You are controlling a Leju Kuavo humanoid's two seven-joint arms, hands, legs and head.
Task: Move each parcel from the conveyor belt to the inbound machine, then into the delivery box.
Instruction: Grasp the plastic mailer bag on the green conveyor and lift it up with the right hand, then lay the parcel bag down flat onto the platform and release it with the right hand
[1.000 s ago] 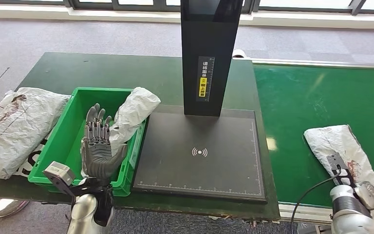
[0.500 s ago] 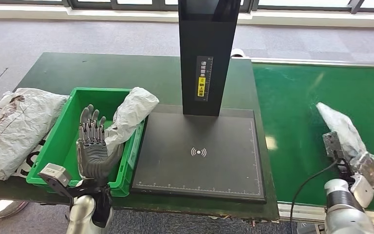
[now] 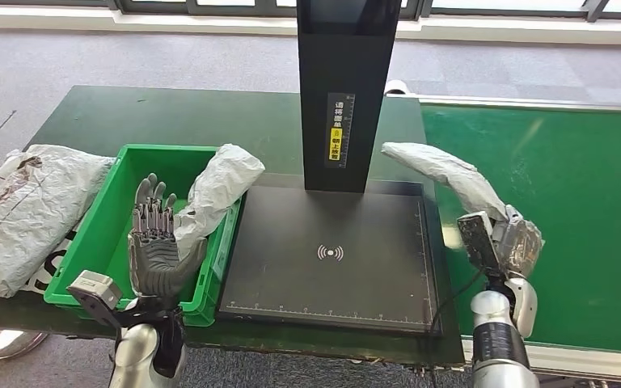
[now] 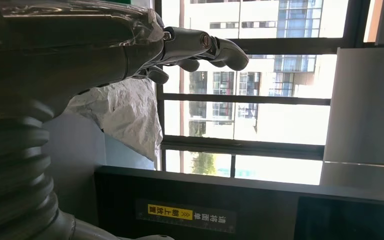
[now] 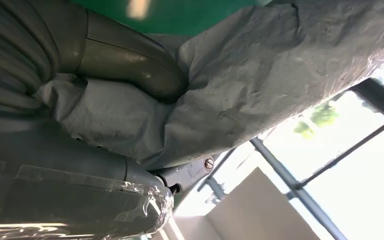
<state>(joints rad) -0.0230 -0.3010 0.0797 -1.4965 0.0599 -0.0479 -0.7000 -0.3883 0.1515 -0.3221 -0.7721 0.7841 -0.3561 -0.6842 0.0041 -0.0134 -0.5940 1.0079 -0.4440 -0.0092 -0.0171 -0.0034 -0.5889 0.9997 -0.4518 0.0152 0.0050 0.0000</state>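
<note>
One crumpled grey plastic mailer parcel [image 3: 445,174] is gripped by the right hand [image 3: 511,242], its long axis slanting up-left over the black scanner platform's [image 3: 331,267] right edge. The left hand [image 3: 158,250] hovers spread, holding nothing, over the green plastic crate [image 3: 105,222].

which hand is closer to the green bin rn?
Left. The left hand hovers open over the green bin, beside the parcel leaning on its rim. The right hand is just past the scanner plate's right edge, holding a grey parcel.
</note>
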